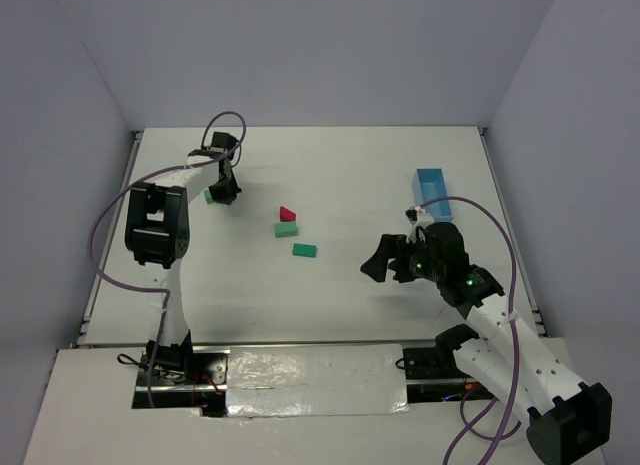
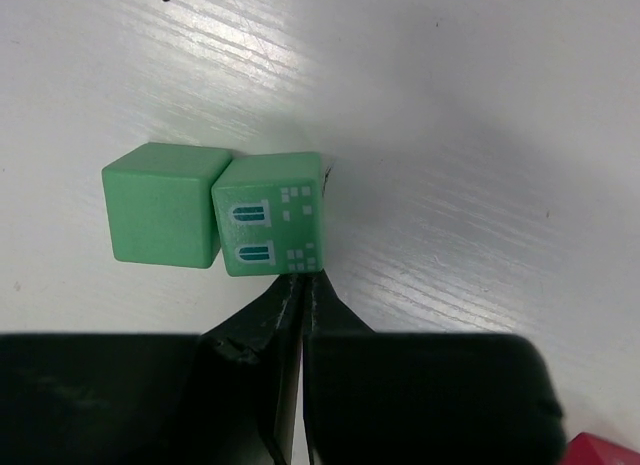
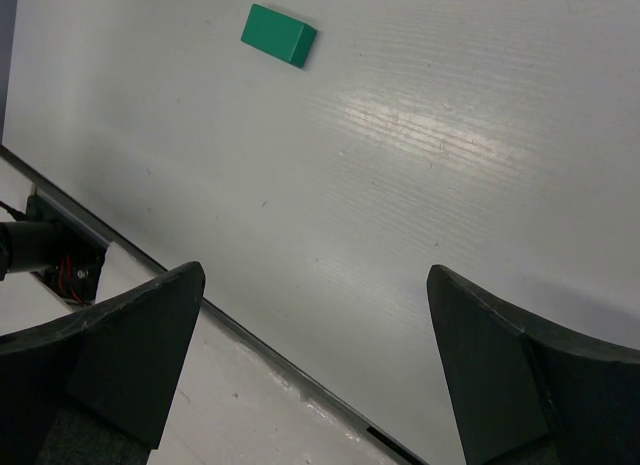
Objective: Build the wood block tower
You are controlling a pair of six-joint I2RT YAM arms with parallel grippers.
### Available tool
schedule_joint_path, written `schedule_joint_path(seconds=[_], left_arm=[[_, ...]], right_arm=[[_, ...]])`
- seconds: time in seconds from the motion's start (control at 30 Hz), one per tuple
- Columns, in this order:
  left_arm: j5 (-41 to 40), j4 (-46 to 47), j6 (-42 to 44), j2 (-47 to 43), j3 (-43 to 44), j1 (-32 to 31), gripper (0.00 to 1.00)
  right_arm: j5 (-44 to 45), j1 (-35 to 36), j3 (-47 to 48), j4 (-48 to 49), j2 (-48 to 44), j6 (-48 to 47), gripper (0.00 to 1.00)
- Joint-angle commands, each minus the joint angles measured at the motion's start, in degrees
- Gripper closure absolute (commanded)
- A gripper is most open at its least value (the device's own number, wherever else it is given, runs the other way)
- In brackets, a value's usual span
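Closed left hand (image 2: 302, 287) at windowed cube (image 2: 270, 213)

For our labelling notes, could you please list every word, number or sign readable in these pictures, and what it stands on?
None can be read in any view.
printed green cube: only painted windows and small squares, no letters or numbers.
plain green cube, green block, blue tray: no markings visible.

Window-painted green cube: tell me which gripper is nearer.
Left. The left gripper is shut right at the window-painted green cube; the right gripper hangs open, far off to the right.
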Motion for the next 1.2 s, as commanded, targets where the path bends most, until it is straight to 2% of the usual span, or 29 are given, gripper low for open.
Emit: schedule_joint_path(seconds=[0.0, 0.3, 0.4, 0.43, 0.47, 0.5, 0.53, 0.6, 0.63, 0.83, 0.97, 1.17], left_arm=[[-0.51, -1.43, 1.09, -1.71, -2.14, 0.13, 0.85], [0.19, -1.26, 1.09, -2.59, -3.37, 0.48, 0.85], [1.42, -1.43, 1.53, -4.52, -3.46, -0.48, 0.75], [1.34, -1.52, 1.62, -5.31, -3.80, -0.83, 0.70], [0.90, -1.61, 1.53, -7.06, -3.98, -1.19, 0.56], [0.81, -1.61, 1.53, -8.03, -4.42, -1.63, 0.47], [0.55, -1.52, 1.18, -9.26, -5.55, -1.54, 0.32], [-0.15, -1.26, 0.74, -12.52, -7.22, -1.54, 0.17], [-0.51, -1.08, 0.48, -13.57, -7.76, -1.37, 0.01], [0.19, -1.08, -0.14, -15.61, -7.15, 1.88, 0.00], [4.05, -3.00, 3.01, -10.17, -0.85, 4.78, 0.00], [5.99, -6.09, 5.92, -3.48, 6.73, 5.23, 0.01]], right_arm=[[-0.35, 0.31, -0.18, 1.80, -0.12, -0.71, 0.00], [-0.44, 0.31, -0.27, 1.80, -0.47, -0.80, 0.00], [-0.44, 0.31, -0.27, 1.89, -0.39, -0.71, 0.00], [-0.44, 0.31, -0.18, 1.97, -0.21, -0.71, 0.00], [-0.44, 0.31, -0.18, 1.97, -0.21, -0.71, 0.00], [-0.44, 0.22, -0.27, 1.97, -0.30, -0.71, 0.00], [-0.44, 0.31, -0.27, 1.97, -0.30, -0.71, 0.00], [-0.53, 0.31, -0.35, 1.89, -0.56, -0.71, 0.00], [-0.53, 0.31, -0.27, 1.97, -0.65, -0.71, 0.00], [-0.97, 0.31, -0.35, 2.06, -0.65, -0.80, 0.00], [-1.14, 0.31, -0.36, 2.06, -0.82, -0.80, 0.00], [-1.23, 0.31, -0.27, 1.97, -0.47, -0.80, 0.00]])
